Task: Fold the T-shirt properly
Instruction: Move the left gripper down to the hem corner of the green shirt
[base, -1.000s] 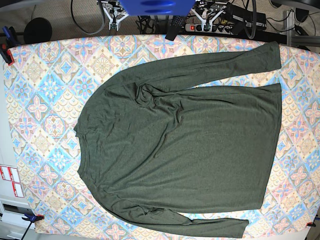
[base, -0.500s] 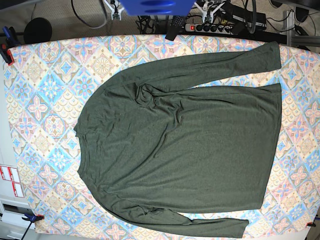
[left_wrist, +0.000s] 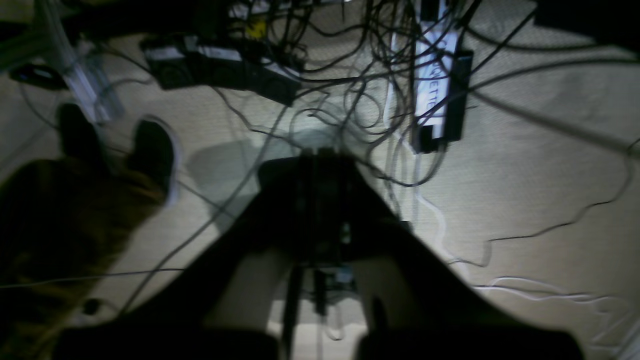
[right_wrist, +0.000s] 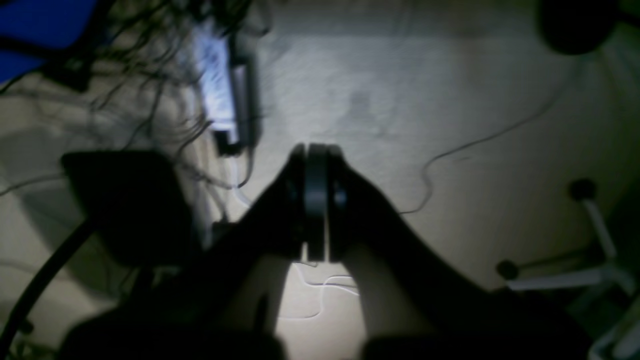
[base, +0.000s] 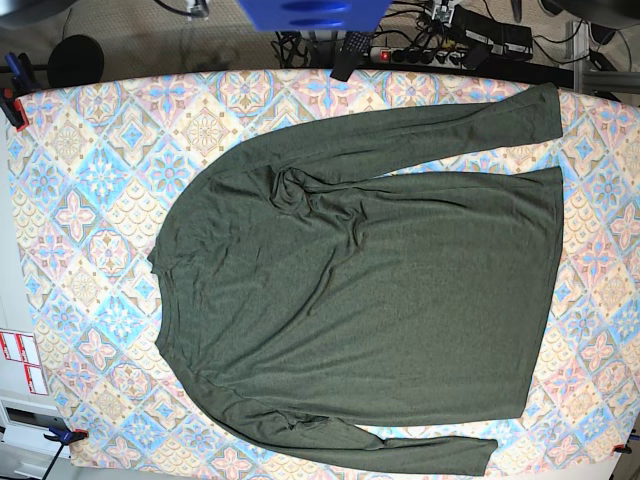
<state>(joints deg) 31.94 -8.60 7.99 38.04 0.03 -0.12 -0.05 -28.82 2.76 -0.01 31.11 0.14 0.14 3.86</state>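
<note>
T-shirt (base: 370, 300) is lying spread flat on the patterned worktop (base: 90, 200), neck toward the base view's left, hem toward its right, one sleeve running along the far edge, the other along the near edge. Left gripper (left_wrist: 320, 155) is hanging over carpeted floor (left_wrist: 525, 180) and tangled cables (left_wrist: 360, 90), fingers pressed together, holding nothing. Right gripper (right_wrist: 316, 150) is likewise over floor, fingers closed and empty. Both are well apart from the shirt, at the top edge of the base view.
</note>
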